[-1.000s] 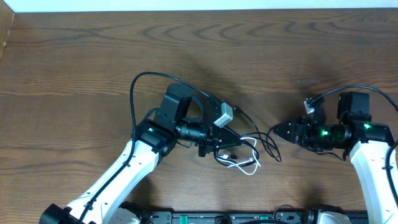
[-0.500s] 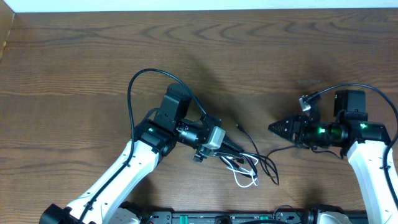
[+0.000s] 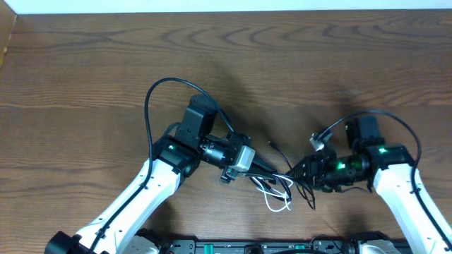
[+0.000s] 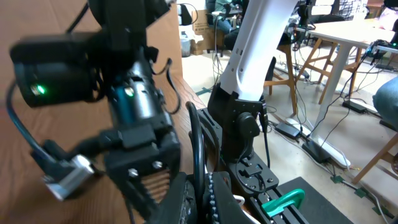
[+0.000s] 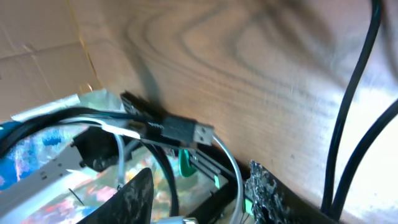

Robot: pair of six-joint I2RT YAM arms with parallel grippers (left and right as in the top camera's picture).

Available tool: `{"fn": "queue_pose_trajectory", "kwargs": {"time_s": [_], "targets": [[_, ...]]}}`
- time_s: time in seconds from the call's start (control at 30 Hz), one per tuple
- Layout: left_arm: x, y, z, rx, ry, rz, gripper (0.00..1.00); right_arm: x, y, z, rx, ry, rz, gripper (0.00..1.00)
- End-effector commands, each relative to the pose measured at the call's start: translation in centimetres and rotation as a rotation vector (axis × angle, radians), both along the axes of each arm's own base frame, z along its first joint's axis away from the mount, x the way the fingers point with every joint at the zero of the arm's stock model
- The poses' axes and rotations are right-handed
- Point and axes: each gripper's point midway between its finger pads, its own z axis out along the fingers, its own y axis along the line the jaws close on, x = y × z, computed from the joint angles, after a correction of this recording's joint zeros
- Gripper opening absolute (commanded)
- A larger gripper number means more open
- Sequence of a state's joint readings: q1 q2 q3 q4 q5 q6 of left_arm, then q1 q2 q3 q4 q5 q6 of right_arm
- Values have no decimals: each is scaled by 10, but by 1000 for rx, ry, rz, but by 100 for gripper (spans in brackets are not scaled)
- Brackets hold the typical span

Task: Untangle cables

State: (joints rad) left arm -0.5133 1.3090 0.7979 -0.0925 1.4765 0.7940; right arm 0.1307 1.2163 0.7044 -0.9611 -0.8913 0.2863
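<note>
The cables [image 3: 284,189] lie tangled near the table's front edge, between my two grippers: a white loop [image 3: 278,205] among black cords, and a black plug [image 3: 274,146] pointing away. My left gripper [image 3: 260,169] is shut on a black cable [image 4: 197,163], which runs up between its toothed pads [image 4: 216,198]. My right gripper [image 3: 299,171] has reached the right side of the tangle. In the right wrist view its fingers [image 5: 135,194] stand apart, with a black cord [image 5: 166,180] and a pale cord [image 5: 235,171] passing between them. A USB plug [image 5: 185,130] lies just ahead.
Both arms' thick black cables [image 3: 152,95] loop over the wooden table [image 3: 106,63], one by the left arm and one by the right [image 3: 395,120]. The table's front edge with a black rail [image 3: 282,247] lies close in front of the tangle.
My right arm has moved left into the tangle, its jaws narrowing. My left wrist rotated and dragged the cables slightly toward the front edge, then held still.
</note>
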Motion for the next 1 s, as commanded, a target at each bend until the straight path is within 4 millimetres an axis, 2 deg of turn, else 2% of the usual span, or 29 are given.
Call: {"fn": "queue_pose_trajectory", "kwargs": {"time_s": [0.0,0.07,0.17,0.37,0.5,0.73,0.97], "targets": [[1,0,3,-11,-29,2,8,-13,7,-2,35,106,-28,46],[5,-1,-1,12,-27,25,8,-18,9,-2,53,167,-55,48],[6,-1,-5,32,-19,40,8,-25,9,-3,40,251,-90,57],[6,-1,-5,31,-20,40,8,-30,8,-3,24,371,-163,57],[6,-1,-5,29,-23,40,8,-29,8,-4,14,428,-208,55],[7,-2,-1,10,-48,36,8,-28,7,-5,-4,518,-286,43],[8,-2,-1,6,-55,36,8,-28,7,-5,-10,576,-334,38]]}}
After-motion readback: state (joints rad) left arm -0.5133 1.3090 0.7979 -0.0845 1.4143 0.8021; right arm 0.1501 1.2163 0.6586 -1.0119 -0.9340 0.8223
